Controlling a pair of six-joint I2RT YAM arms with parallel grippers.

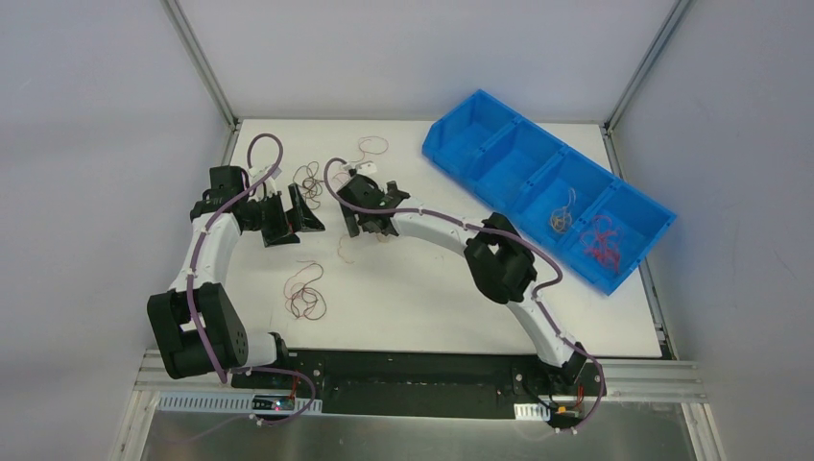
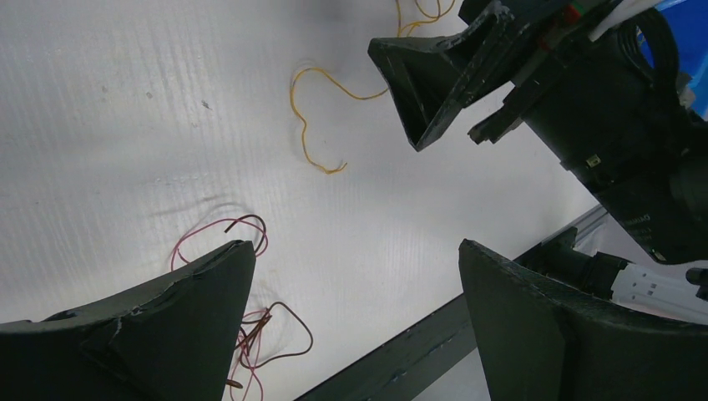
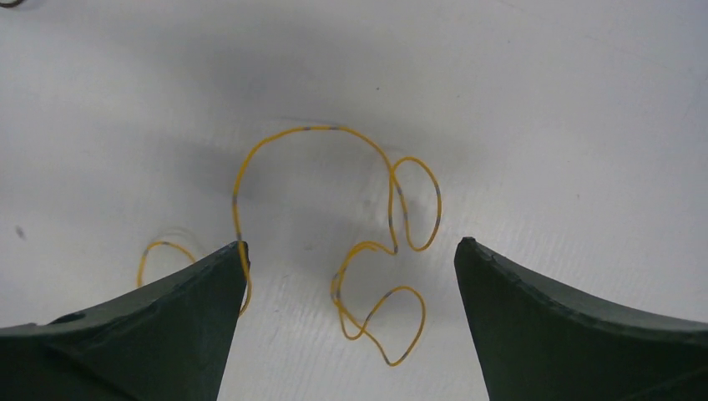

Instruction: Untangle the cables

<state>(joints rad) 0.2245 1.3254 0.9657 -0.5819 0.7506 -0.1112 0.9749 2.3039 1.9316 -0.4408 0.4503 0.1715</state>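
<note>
The cables lie loose on the white table [image 1: 432,298]. A dark curly bundle [image 1: 307,181] and a reddish strand [image 1: 372,146] sit at the back, and a pink and brown loop [image 1: 307,290] sits nearer the front. A yellow cable [image 3: 334,128] squiggles on the table under my right gripper [image 3: 351,244], which is open just above it and touches nothing. My left gripper [image 2: 353,244] is open and empty too. The pink and brown loop [image 2: 280,334] shows by its left finger, and the yellow cable [image 2: 313,125] lies ahead of it. The two grippers [image 1: 299,228] [image 1: 368,230] face each other mid-table.
A blue divided bin [image 1: 480,134] stands slanted at the back right, with a pale tangled wire [image 1: 562,219] and a red one [image 1: 600,245] in two of its compartments. Aluminium posts rise at the table's back corners. A black rail [image 1: 422,370] runs along the near edge.
</note>
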